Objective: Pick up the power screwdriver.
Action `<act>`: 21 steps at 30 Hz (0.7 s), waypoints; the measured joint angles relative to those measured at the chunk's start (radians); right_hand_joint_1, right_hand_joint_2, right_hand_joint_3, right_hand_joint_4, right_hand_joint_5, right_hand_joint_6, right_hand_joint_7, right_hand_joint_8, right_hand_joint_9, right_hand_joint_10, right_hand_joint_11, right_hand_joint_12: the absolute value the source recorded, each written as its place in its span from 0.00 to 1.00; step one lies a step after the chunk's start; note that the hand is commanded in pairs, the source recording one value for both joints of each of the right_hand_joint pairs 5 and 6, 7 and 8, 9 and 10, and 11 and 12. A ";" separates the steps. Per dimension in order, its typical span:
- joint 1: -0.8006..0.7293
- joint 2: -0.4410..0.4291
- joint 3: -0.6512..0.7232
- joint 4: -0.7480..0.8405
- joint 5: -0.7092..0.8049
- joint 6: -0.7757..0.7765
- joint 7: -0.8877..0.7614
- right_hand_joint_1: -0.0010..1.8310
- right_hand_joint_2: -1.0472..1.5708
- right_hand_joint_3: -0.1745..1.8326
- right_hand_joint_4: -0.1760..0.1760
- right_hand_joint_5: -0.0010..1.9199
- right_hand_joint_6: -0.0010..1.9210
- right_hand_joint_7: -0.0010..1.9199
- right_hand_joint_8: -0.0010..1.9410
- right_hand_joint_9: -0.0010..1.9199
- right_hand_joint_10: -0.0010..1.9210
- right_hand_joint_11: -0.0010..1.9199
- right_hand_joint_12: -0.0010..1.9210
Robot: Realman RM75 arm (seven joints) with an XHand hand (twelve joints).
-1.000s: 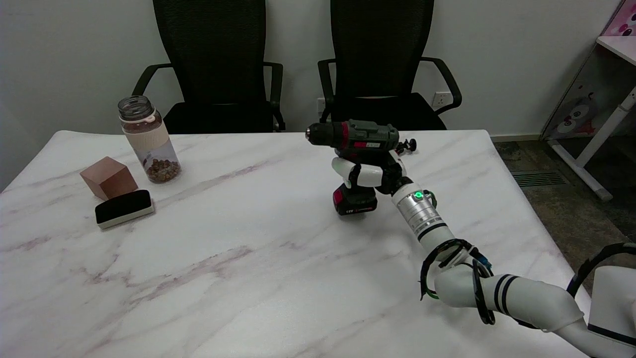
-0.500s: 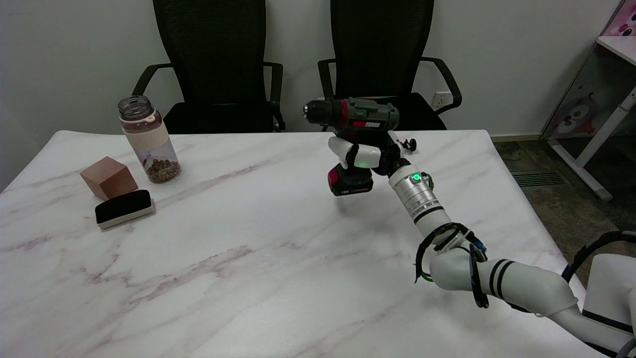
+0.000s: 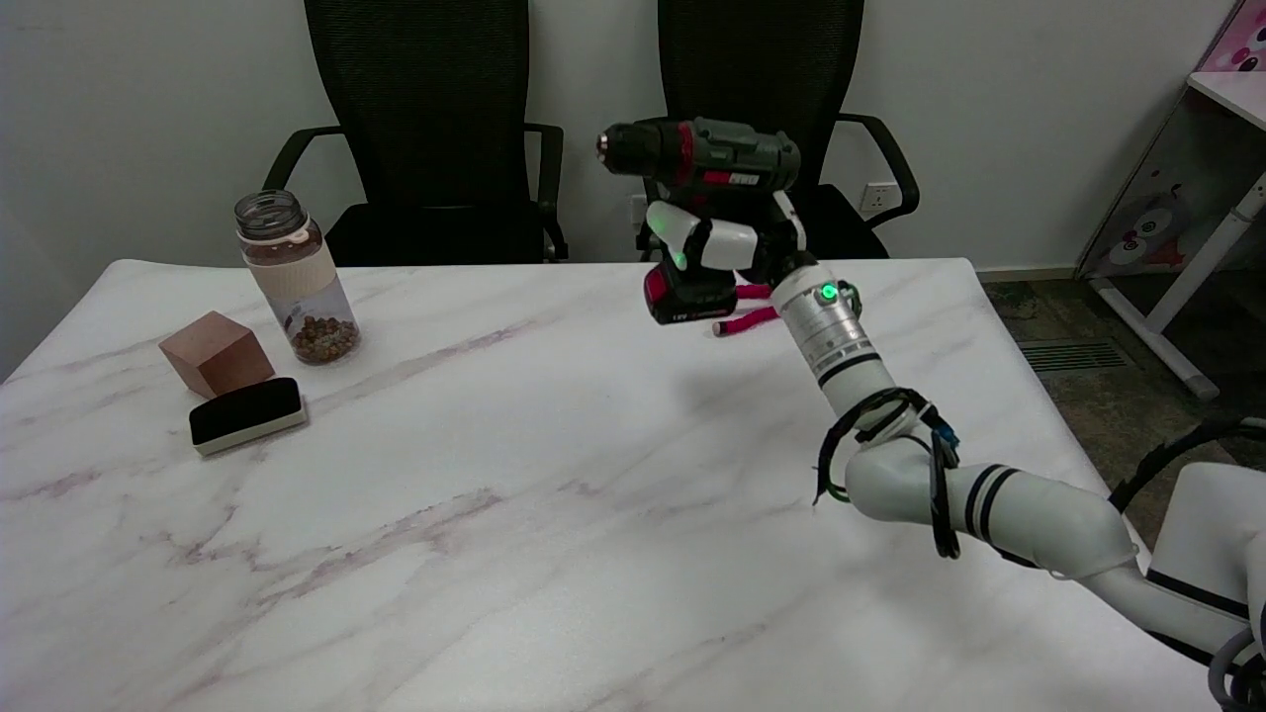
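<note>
The power screwdriver [image 3: 707,163] is dark green and black with red trim and a red-and-black battery pack at its foot. It hangs upright in the air above the far middle of the marble table [image 3: 475,465], its chuck pointing left. My right hand [image 3: 727,242] grips its handle, white fingers wrapped around the front between the body and the battery. The arm reaches up from the lower right.
A small pink-handled tool [image 3: 747,316] lies on the table just below the held screwdriver. At the far left stand a glass jar of brown bits [image 3: 295,277], a brown cube [image 3: 218,353] and a black-topped eraser [image 3: 247,413]. Two black office chairs [image 3: 762,119] stand behind the table.
My right hand has lifted the power screwdriver off the table and well up into the air, uncovering the pink-handled tool behind it.
</note>
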 measured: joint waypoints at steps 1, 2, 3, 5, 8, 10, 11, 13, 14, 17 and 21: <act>0.008 0.001 0.001 -0.002 0.000 -0.003 -0.004 0.67 1.00 0.61 0.68 0.90 0.90 0.90 0.89 0.96 0.96 0.91 0.91; 0.016 0.001 0.002 -0.004 0.001 -0.005 -0.008 0.67 1.00 0.61 0.68 0.90 0.90 0.90 0.89 0.96 0.96 0.91 0.91; 0.024 0.002 0.003 -0.006 0.001 -0.008 -0.012 0.67 1.00 0.61 0.68 0.90 0.90 0.90 0.89 0.96 0.96 0.92 0.91; 0.041 0.002 0.005 -0.009 0.001 -0.014 -0.021 0.67 1.00 0.61 0.68 0.90 0.90 0.90 0.89 0.96 0.96 0.92 0.92; 0.063 0.002 0.007 -0.014 0.002 -0.022 -0.035 0.67 1.00 0.62 0.68 0.90 0.90 0.90 0.89 0.96 0.96 0.92 0.92; 0.078 0.001 0.009 -0.018 0.003 -0.030 -0.047 0.67 1.00 0.63 0.68 0.90 0.90 0.90 0.89 0.96 0.96 0.93 0.92; 0.085 0.001 0.010 -0.019 0.004 -0.032 -0.052 0.67 1.00 0.63 0.68 0.90 0.90 0.90 0.89 0.96 0.96 0.93 0.93; 0.095 0.000 0.011 -0.023 0.008 -0.038 -0.063 0.66 1.00 0.63 0.68 0.90 0.90 0.90 0.89 0.96 0.96 0.93 0.93; 0.101 0.000 0.012 -0.026 0.011 -0.041 -0.071 0.66 1.00 0.63 0.68 0.90 0.90 0.90 0.89 0.96 0.96 0.93 0.93; 0.114 -0.001 0.014 -0.037 0.024 -0.049 -0.100 0.66 1.00 0.64 0.68 0.90 0.90 0.90 0.89 0.96 0.96 0.93 0.93; 0.126 -0.003 0.014 -0.061 0.059 -0.059 -0.153 0.66 1.00 0.64 0.68 0.90 0.90 0.90 0.89 0.96 0.96 0.94 0.94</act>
